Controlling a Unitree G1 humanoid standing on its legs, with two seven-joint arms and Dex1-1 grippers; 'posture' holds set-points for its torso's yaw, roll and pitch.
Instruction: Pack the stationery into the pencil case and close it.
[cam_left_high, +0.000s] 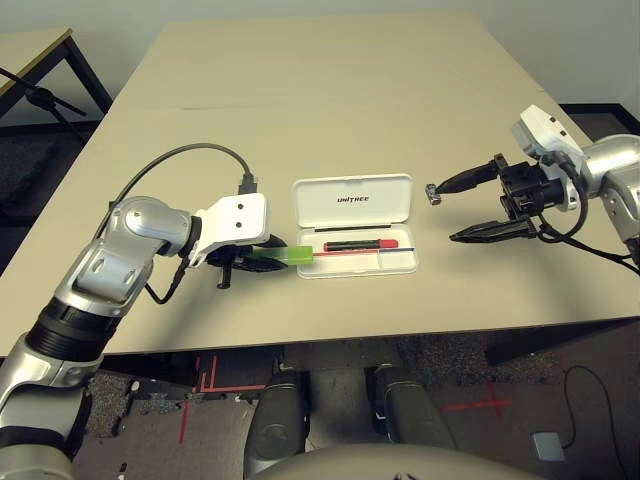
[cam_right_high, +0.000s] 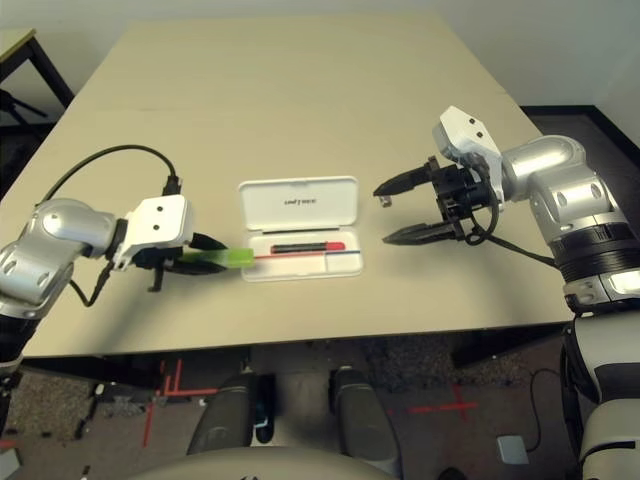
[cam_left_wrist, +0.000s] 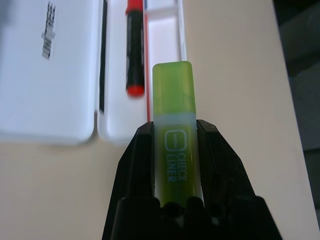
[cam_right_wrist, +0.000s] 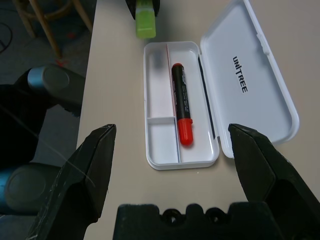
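White plastic makes one pencil case (cam_left_high: 358, 262), rounded at its corners, lid open, near the front edge of the worktop (cam_left_high: 300, 110). You have three compartments in its tray; one marker (cam_right_wrist: 182, 102), black with red ends, lies in the long undivided one. Your left pincer (cam_left_wrist: 175, 130) is grasping one green highlighter (cam_left_wrist: 174, 95) near the case's left end. Your right pincer (cam_left_high: 462, 210) is released, wide apart; one small metallic block (cam_left_high: 433, 195) sits to the case's right.

Case (cam_right_wrist: 195, 157): smooth white plastic, soft sheen. Marker (cam_right_wrist: 181, 95): glossy plastic. Highlighter (cam_left_wrist: 175, 145): smooth plastic, part see-through. Block (cam_left_high: 433, 195): shiny metal look. Table (cam_left_high: 300, 100): smooth, matt. Forearms (cam_right_high: 570, 185): silvery, satin sheen.
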